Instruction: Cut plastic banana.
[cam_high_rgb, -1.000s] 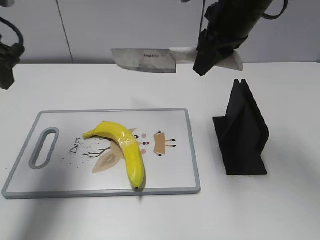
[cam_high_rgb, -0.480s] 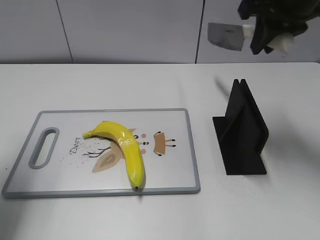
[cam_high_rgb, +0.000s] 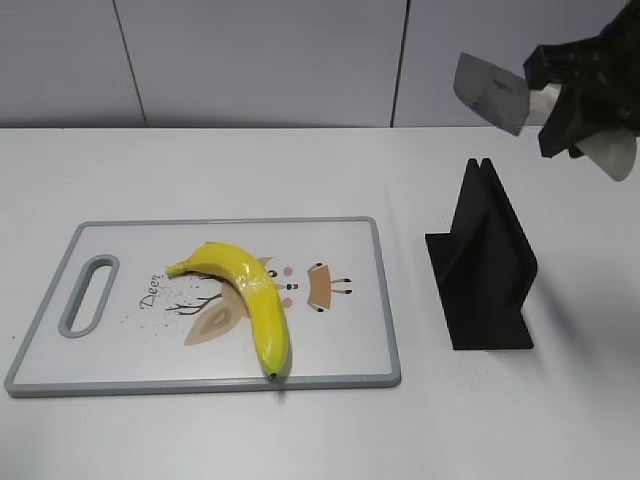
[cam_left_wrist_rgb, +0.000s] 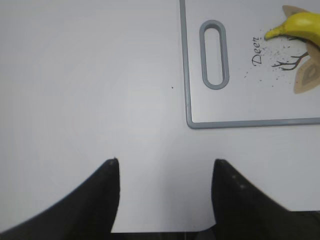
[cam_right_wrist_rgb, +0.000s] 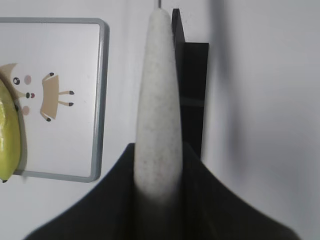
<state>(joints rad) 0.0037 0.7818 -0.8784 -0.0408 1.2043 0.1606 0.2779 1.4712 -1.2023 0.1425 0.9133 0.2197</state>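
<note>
The plastic banana (cam_high_rgb: 250, 295) lies whole on the cutting board (cam_high_rgb: 340, 350), with a shiny band round its middle and its dark tip at the board's front edge. Its stem end shows in the left wrist view (cam_left_wrist_rgb: 295, 27) and its side in the right wrist view (cam_right_wrist_rgb: 9, 145). My right gripper (cam_high_rgb: 570, 110) is shut on the pale handle (cam_right_wrist_rgb: 157, 115) of a knife (cam_high_rgb: 490, 92), held high at the upper right, above the black knife stand (cam_high_rgb: 485, 265). My left gripper (cam_left_wrist_rgb: 165, 167) is open and empty over bare table left of the board.
The grey-rimmed board has a handle slot (cam_high_rgb: 88, 295) at its left end and a printed deer picture. The black stand (cam_right_wrist_rgb: 192, 90) rises to the right of the board. A grey panelled wall runs behind the table.
My right gripper has carried the knife from above the board's back edge to the upper right, over the stand. The blade now points left and slightly up. The banana has not moved.
</note>
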